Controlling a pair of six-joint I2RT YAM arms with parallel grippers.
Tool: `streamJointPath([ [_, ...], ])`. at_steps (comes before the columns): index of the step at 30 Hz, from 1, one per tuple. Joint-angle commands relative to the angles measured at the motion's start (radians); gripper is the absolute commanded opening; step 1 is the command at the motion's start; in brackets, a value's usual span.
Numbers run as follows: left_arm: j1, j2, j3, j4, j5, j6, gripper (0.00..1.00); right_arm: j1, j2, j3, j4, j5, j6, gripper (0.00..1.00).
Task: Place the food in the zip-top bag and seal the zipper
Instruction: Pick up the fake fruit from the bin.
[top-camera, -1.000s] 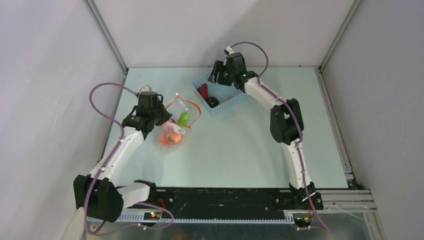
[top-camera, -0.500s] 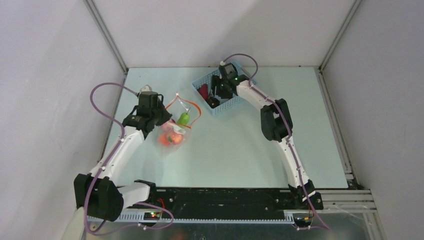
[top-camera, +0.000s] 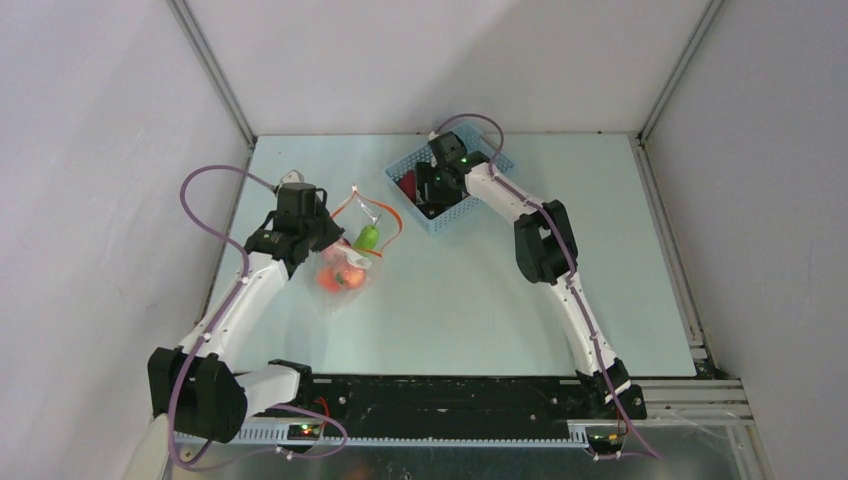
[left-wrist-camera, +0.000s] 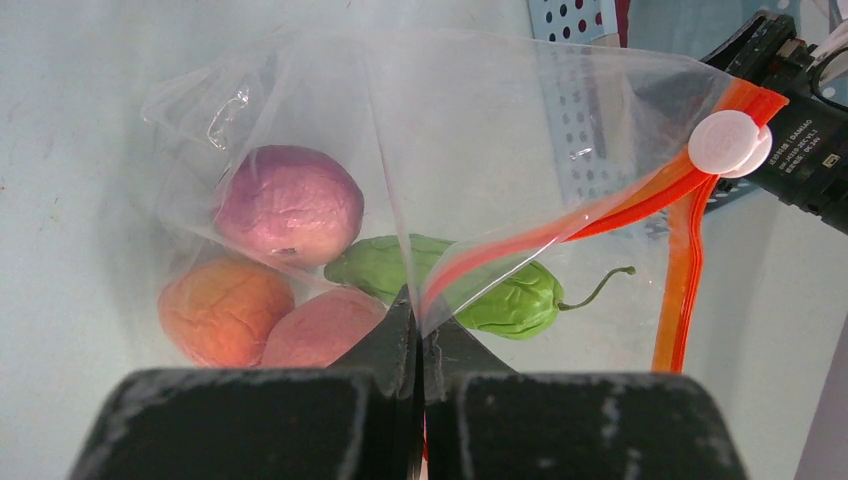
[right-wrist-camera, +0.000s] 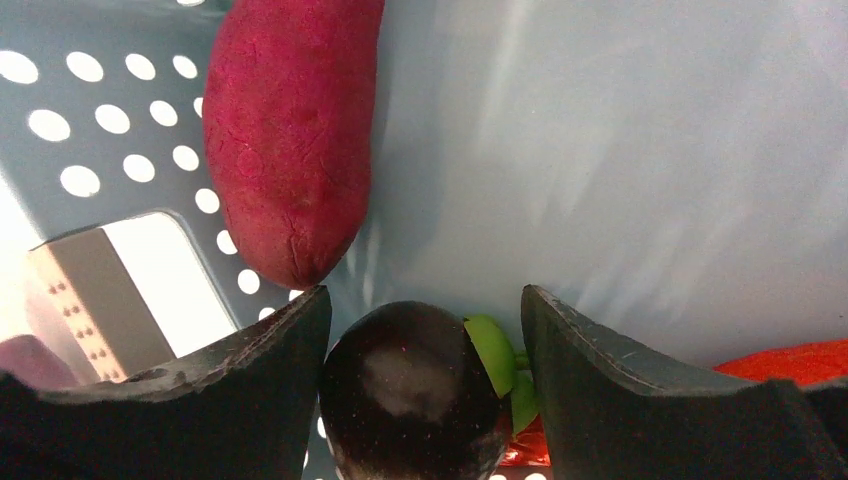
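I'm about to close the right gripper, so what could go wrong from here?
The right gripper straddles the smooth, round dark fruit, which sits roughly centred between the jaws; it could squirt out on closing. The left gripper pinches only a thin fold of the loaded zip-top bag; it might slip.

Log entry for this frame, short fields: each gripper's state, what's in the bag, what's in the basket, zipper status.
left gripper: shut on the zip-top bag at its rim, mouth held open
right gripper: open, down in the blue basket, fingers either side of the dark fruit
in bag: purple fruit, peach-orange fruits, green pepper
seen in basket: dark fruit, red sweet potato
zipper: unsealed, white slider at one end
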Motion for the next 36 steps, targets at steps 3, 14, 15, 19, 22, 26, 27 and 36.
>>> streamJointPath([
  [3, 0.009, -0.013, 0.0, 0.02, 0.013, -0.002, 0.0, 0.009, -0.028, 0.001, -0.123, 0.0, -0.159, 0.73],
  [14, 0.009, -0.001, 0.001, 0.031, 0.049, -0.007, 0.0, 0.027, -0.039, -0.042, -0.128, -0.04, -0.176, 0.63],
  [15, 0.009, -0.001, 0.0, 0.03, 0.048, -0.007, 0.0, 0.027, -0.037, -0.042, -0.128, -0.044, -0.166, 0.6],
  [19, 0.009, -0.003, -0.001, 0.028, 0.049, -0.005, 0.0, 0.024, -0.061, -0.052, -0.11, -0.039, -0.142, 0.36],
  [22, 0.009, -0.004, 0.0, 0.031, 0.057, -0.006, 0.0, 0.019, -0.137, -0.111, -0.043, -0.031, -0.118, 0.28],
  [26, 0.008, -0.004, 0.0, 0.034, 0.063, -0.005, 0.0, 0.007, -0.286, -0.232, 0.086, -0.021, -0.084, 0.2],
  [27, 0.008, -0.003, 0.0, 0.035, 0.064, -0.005, 0.0, 0.002, -0.316, -0.257, 0.11, -0.014, -0.079, 0.19],
  [36, 0.009, -0.001, 0.002, 0.042, 0.084, -0.008, 0.0, 0.004, -0.64, -0.581, 0.441, -0.106, -0.037, 0.14],
])
